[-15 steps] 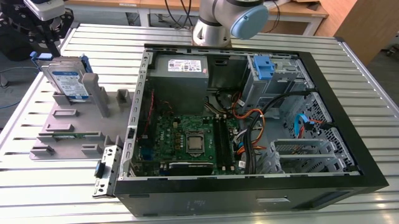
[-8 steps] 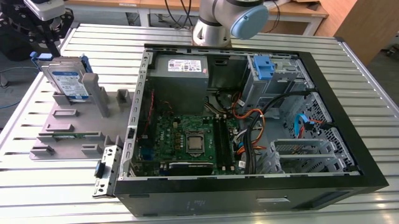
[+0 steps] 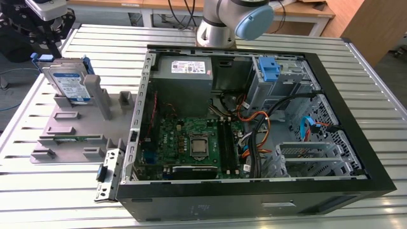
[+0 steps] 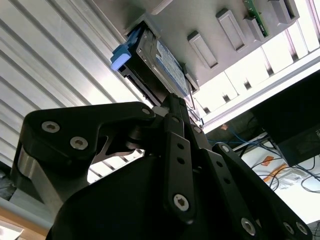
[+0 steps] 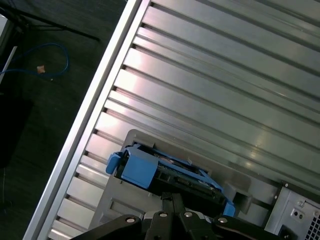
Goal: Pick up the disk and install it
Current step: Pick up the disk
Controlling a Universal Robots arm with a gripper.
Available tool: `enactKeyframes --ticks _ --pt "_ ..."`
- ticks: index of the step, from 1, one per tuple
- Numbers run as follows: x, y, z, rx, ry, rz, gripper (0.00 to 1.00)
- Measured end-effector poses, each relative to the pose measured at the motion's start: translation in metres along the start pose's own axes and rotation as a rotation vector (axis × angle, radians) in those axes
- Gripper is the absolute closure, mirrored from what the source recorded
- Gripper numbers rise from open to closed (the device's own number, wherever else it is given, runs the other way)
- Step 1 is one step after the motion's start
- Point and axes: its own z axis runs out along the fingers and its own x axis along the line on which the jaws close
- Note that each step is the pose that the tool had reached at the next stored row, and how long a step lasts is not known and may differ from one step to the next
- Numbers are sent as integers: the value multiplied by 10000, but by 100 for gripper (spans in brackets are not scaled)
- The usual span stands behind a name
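Exterior view: disk (image 3: 68,83) upright on edge in the grey holder tray (image 3: 76,126) on the slatted metal table (image 3: 356,52), to the exterior view's left of the open computer case (image 3: 254,191), gripper (image 3: 51,40) directly above it. Second wrist view: gripper (image 4: 173,100) close against the disk's (image 4: 167,65) near edge, contact and width of opening impossible to tell. First wrist view: disk's (image 5: 140,167) blue carrier just beyond the gripper (image 5: 172,197)

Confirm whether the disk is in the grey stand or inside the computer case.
In the stand: the disk sits on edge in the grey stand, outside the computer case, in the exterior view.
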Motion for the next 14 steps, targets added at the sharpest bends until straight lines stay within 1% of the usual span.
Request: enactKeyframes --ticks 14 --pt "0 0 0 1 4 -102 89"
